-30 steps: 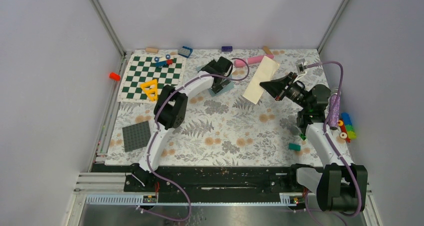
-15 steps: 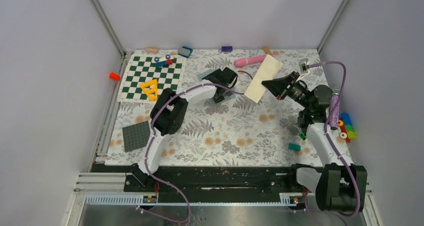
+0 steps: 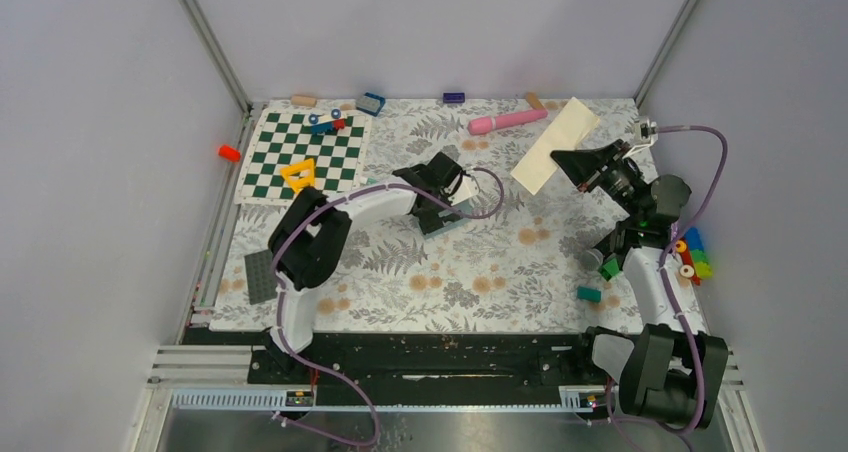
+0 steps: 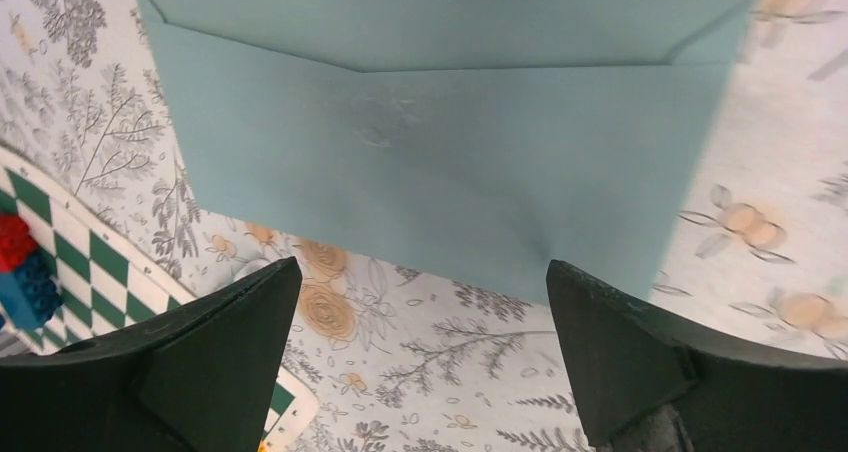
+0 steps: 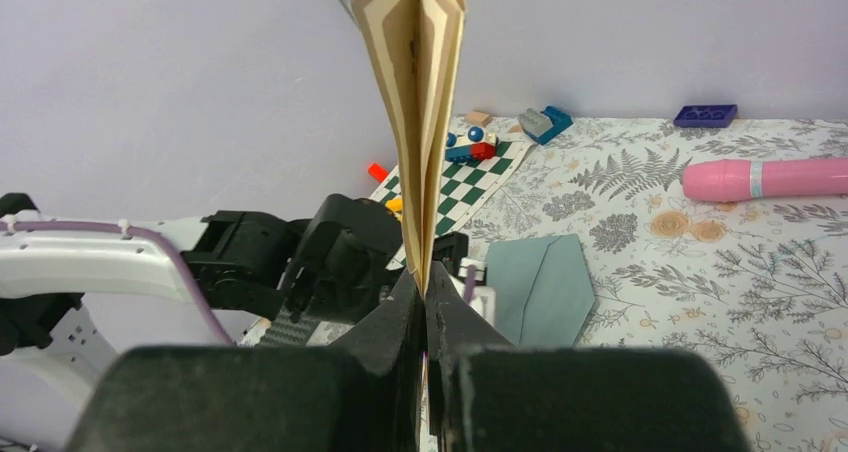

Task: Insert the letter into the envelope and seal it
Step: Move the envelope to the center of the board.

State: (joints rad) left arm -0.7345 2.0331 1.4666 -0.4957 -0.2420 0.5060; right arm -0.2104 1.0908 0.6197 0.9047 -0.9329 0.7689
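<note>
Plain pale lilac walls (image 3: pixel 430 32) rise beyond and beside the right pincer (image 3: pixel 555 156). Below it the bench (image 3: pixel 470 272) wears a fern-and-flower print

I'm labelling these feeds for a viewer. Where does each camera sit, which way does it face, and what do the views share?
Top external: above and behind the bases, looking down on the table; left arm and right arm show whole.
Left wrist: on the left arm, facing down at the envelope; the open left gripper frames the bottom.
Right wrist: on the right arm, facing across the table toward the left arm and chequered board; the right gripper pinches the letter.
Shared: both wrist views show the envelope.
</note>
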